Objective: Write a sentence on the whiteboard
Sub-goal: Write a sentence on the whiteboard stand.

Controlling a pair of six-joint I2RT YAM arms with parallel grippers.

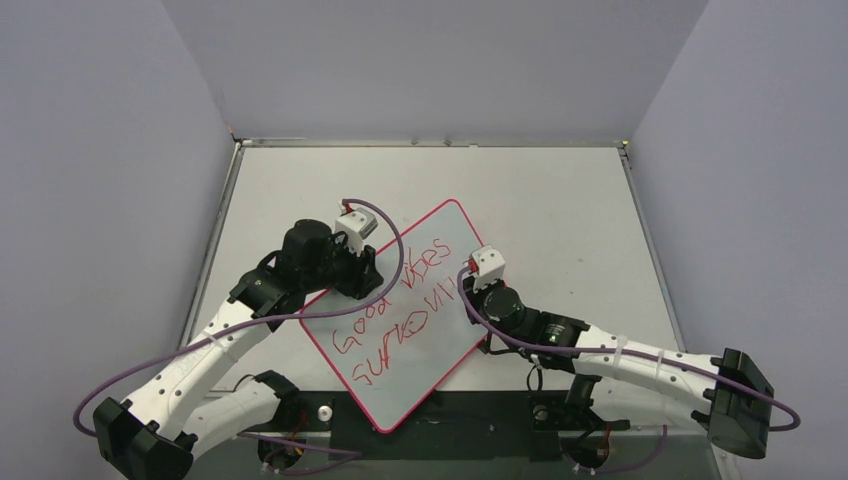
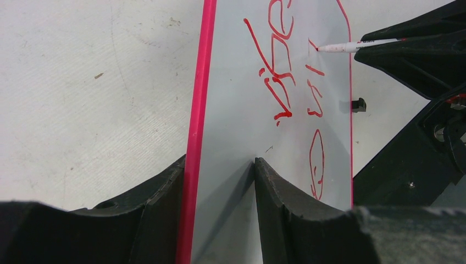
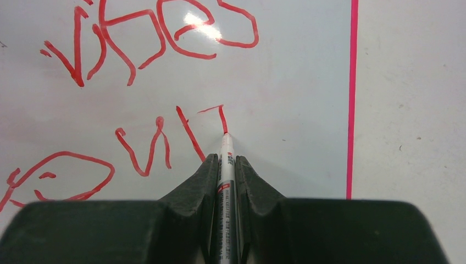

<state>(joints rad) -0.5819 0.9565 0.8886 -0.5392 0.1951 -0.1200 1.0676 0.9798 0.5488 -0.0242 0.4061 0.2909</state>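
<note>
Well, the left gripper is carrying the whiteboard (image 1: 405, 390), which is tilted and askew between both arms. The left gripper (image 2: 220, 165) is straddling its pink edge, fingers clutching it. The right gripper (image 3: 222, 159) is ending the sentence (image 1: 392, 318), clenching a marker (image 3: 225, 181) whose tip is touching the second line.

whiteboard (image 3: 297, 77) glossy, smooth, glare upper centre; table (image 2: 82, 110) matt, scuffed; right gripper (image 3: 226, 162) matt black plastic; marker (image 3: 226, 147) barrel glossy
</note>
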